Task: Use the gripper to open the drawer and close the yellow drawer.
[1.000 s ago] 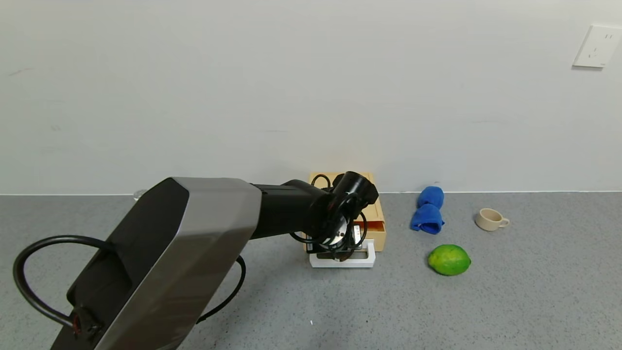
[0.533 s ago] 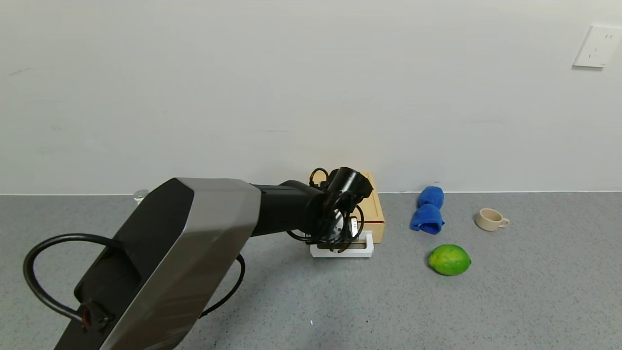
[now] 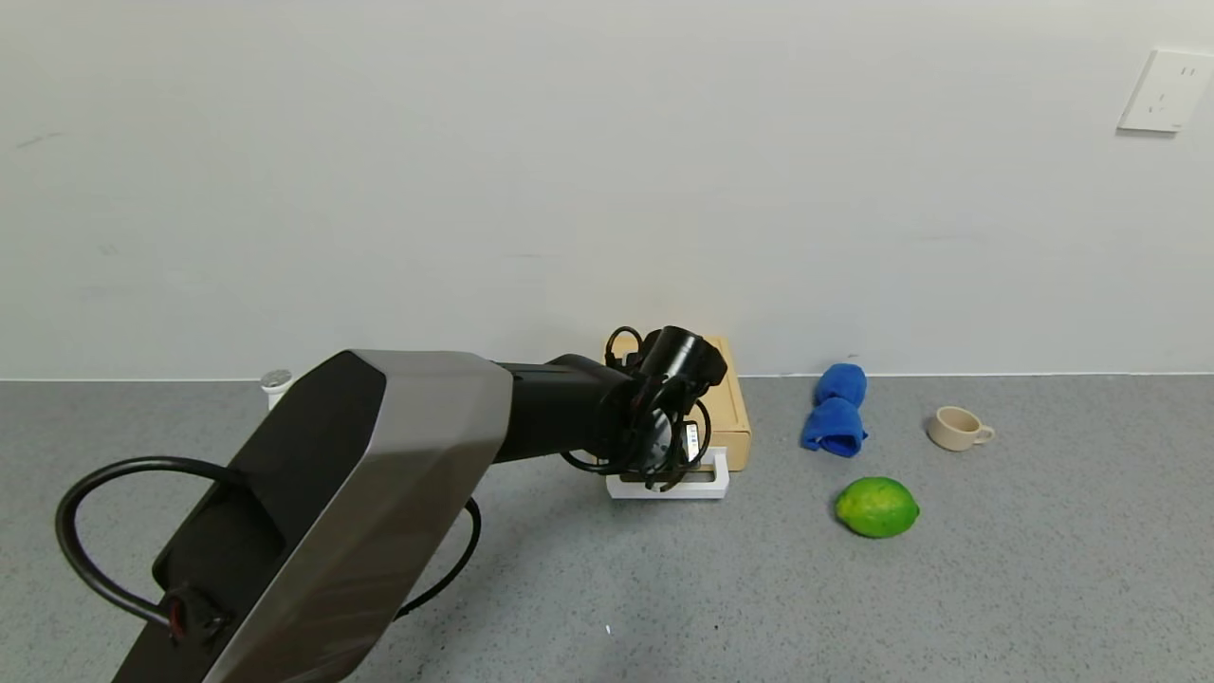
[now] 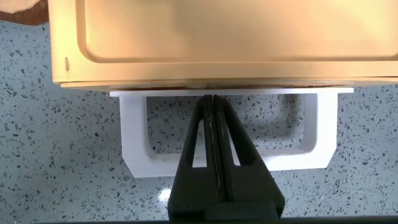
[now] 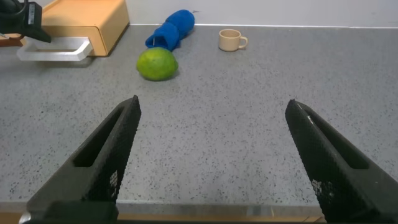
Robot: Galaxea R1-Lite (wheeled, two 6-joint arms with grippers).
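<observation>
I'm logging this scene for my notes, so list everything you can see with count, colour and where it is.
Yellow drawer: one, pale yellow-tan, against the wall at centre, tray pushed in.
Loop handle: one, white, on the drawer's front.
Cloth: one, blue, rolled, right of the drawer.
Lime: one, green, in front of the cloth.
Cup: one, beige, right of the cloth.
Wall socket: one, white, upper right wall.
Countertop: grey speckled.
Left gripper: black, fingers shut, tips inside the handle loop against the drawer front.
Right gripper: black, open, raised at the countertop's front edge.
</observation>
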